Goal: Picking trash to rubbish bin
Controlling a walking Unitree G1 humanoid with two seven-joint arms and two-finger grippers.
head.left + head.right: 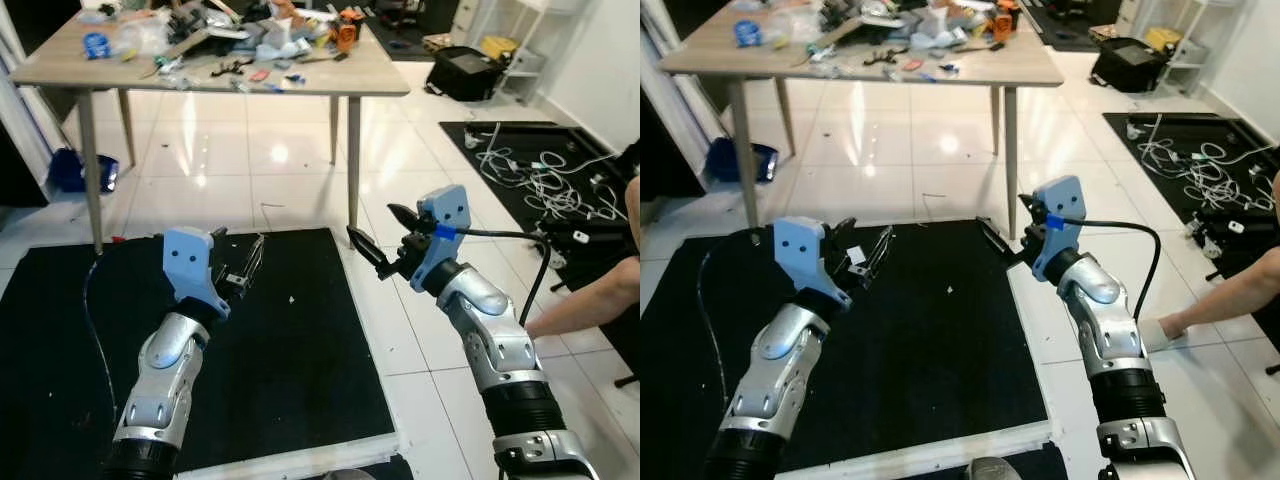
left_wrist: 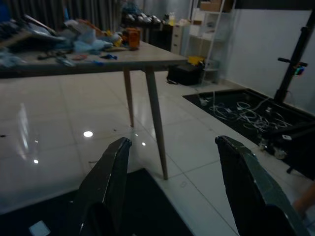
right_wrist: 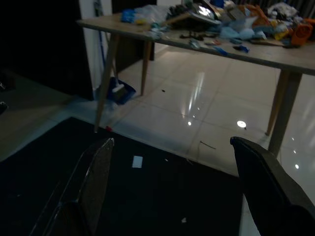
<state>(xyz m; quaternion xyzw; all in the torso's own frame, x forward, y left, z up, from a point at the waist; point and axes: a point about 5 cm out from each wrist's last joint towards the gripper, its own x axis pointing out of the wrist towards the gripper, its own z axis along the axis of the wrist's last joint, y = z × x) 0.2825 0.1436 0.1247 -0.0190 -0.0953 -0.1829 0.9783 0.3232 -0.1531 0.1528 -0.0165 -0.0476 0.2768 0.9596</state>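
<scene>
A small white scrap (image 1: 291, 298) lies on the black floor mat (image 1: 300, 380) in front of me. Another pale scrap (image 3: 137, 161) shows on the mat in the right wrist view. My left gripper (image 1: 240, 262) hovers over the mat's far part, open, with nothing between its fingers (image 2: 110, 172). My right gripper (image 1: 385, 232) is raised above the mat's right edge, open and empty, with its fingers (image 3: 261, 172) spread wide. I cannot make out a rubbish bin.
A wooden table (image 1: 340, 80) heaped with clutter stands beyond the mat; its leg (image 1: 353, 160) is close to the right gripper. A blue dustpan (image 1: 80, 170) lies under the table at left. Cables (image 1: 540, 170) and a person's leg (image 1: 590, 300) are at right.
</scene>
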